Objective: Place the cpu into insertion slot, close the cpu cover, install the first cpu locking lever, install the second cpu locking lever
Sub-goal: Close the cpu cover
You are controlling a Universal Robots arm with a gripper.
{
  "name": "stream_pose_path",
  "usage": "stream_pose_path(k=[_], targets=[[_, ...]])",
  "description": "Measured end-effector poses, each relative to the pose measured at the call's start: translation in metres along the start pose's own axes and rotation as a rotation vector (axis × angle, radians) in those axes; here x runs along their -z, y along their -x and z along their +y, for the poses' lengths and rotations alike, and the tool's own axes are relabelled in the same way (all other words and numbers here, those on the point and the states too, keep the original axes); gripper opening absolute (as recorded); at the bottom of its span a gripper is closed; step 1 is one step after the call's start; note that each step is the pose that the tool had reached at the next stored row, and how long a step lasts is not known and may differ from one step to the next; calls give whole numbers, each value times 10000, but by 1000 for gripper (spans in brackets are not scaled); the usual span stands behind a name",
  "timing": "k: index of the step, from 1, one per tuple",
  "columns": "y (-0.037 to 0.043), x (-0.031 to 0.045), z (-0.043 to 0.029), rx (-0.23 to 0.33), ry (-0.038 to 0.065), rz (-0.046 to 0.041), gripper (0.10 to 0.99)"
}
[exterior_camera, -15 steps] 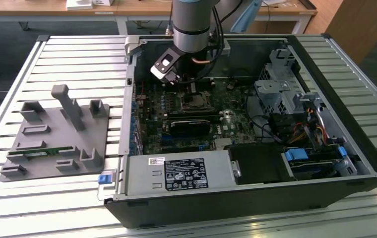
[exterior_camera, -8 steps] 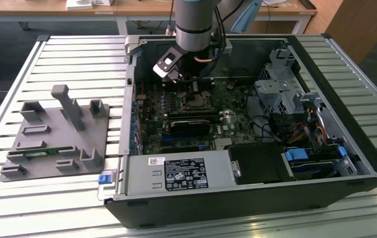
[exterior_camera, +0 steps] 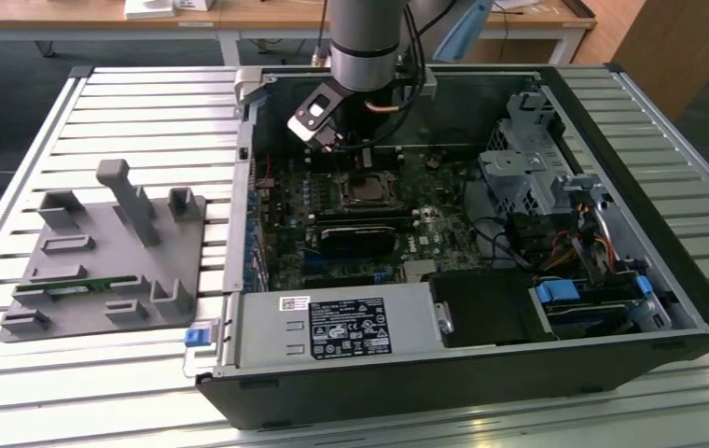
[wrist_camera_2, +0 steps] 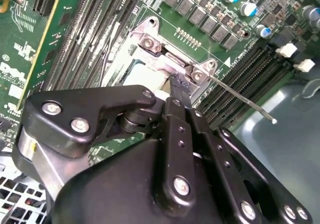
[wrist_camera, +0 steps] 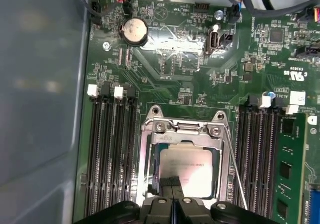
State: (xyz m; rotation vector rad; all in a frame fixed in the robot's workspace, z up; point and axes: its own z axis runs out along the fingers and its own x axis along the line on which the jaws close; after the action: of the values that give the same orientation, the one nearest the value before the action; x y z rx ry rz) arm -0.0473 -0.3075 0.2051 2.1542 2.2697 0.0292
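Observation:
The cpu (wrist_camera: 187, 165), a pale silvery-tan square, lies in the insertion slot (exterior_camera: 365, 189) on the green motherboard. The silver cpu cover (wrist_camera: 146, 160) frames it, and its hinge end (wrist_camera_2: 167, 59) shows in the second wrist view. My gripper (wrist_camera: 172, 183) hangs straight over the socket with its black fingers pressed together. Its tips are over the cpu's near edge, with nothing between them. A thin locking lever (wrist_camera: 235, 166) runs along one side of the socket. In the second wrist view the lever (wrist_camera_2: 245, 100) sticks out from the socket's corner. In the exterior view the gripper (exterior_camera: 354, 159) is just above the board.
Black memory slots (wrist_camera: 110, 154) flank the socket on both sides. A long black module (exterior_camera: 354, 235) lies just in front of the socket. The case walls, a drive cage (exterior_camera: 522, 173) and cables (exterior_camera: 566, 247) crowd the exterior view's right. A grey fixture block (exterior_camera: 105, 252) sits on the slatted table.

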Motion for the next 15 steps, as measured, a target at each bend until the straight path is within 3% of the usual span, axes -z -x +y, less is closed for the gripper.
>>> stream_pose_path(k=[6, 9, 15], targets=[[0, 74, 1, 0, -1, -1, 106], [29, 74, 7, 0, -1, 0, 106], [46, 71, 119, 0, -11, 0, 106]])
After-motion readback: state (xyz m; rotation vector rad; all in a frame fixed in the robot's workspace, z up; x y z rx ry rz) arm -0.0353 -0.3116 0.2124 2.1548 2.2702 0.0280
